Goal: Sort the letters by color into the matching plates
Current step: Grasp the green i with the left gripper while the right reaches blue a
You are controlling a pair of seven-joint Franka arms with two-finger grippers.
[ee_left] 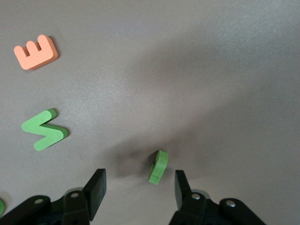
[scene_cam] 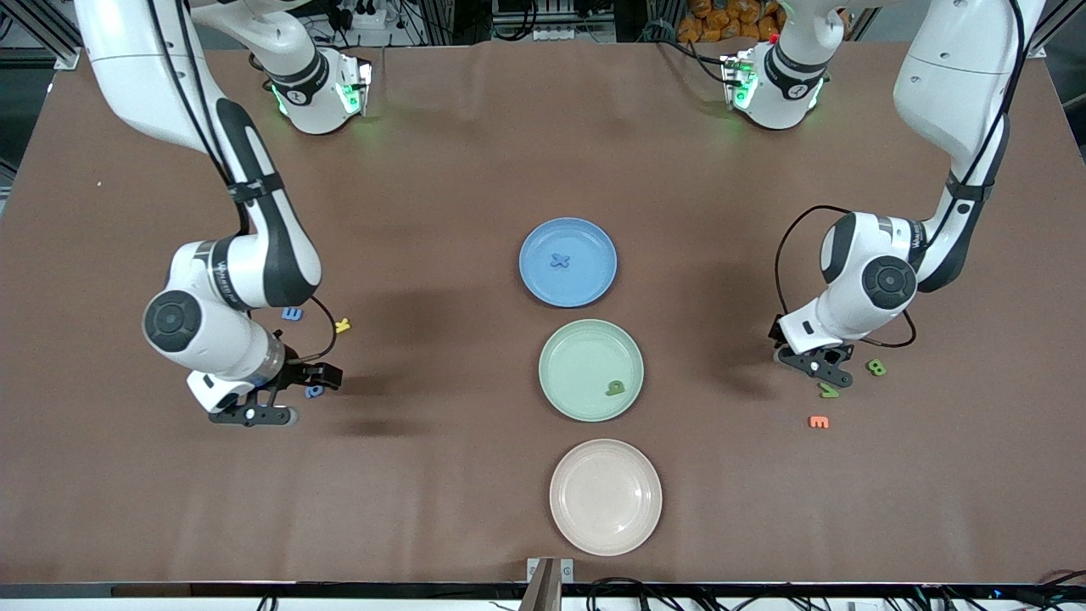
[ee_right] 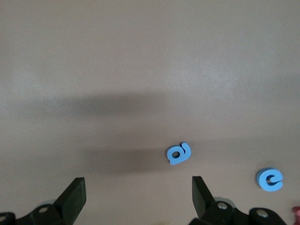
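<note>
Between the parted fingers of the left gripper [ee_left: 138, 192]: green letter [ee_left: 158, 166], on edge, unclasped, touching neither. Right gripper [ee_right: 138, 197]: wide open above the surface [ee_right: 140, 56], blue letter [ee_right: 178, 153] lying flat just ahead.

A green letter [ee_left: 1, 206] and a pink one [ee_right: 296, 214] are cut off at the wrist views' edges. In the front view the right arm [scene_cam: 229, 339] partly hides two blue letters [scene_cam: 291, 313], shapes too small to read

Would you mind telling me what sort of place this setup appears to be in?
Most likely a robotics lab: a table under brown cloth, aluminium framing and power cables along its robot edge, and foam letters with three plates laid out as a test task.
</note>
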